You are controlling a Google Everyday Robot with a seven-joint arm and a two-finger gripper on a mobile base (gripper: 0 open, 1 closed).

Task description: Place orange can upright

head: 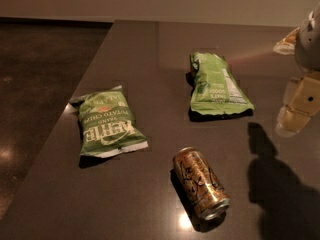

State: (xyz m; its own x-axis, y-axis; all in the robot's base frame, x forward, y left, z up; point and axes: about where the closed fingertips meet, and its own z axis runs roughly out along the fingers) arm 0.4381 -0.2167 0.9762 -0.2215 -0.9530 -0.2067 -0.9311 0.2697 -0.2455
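The orange can [201,182] lies on its side on the dark table [150,49], near the front middle, its silver top end pointing toward the front right. It is shiny orange-gold with dark squiggly markings. My gripper [292,115] hangs at the right edge of the view, above the table, to the right of and behind the can and well apart from it. It holds nothing that I can see. Its shadow falls on the table right of the can.
Two green chip bags lie flat: one [109,122] left of the can, one [216,85] behind it. The table's left edge runs diagonally, with dark floor [35,74] beyond. A pale wall stands at the back.
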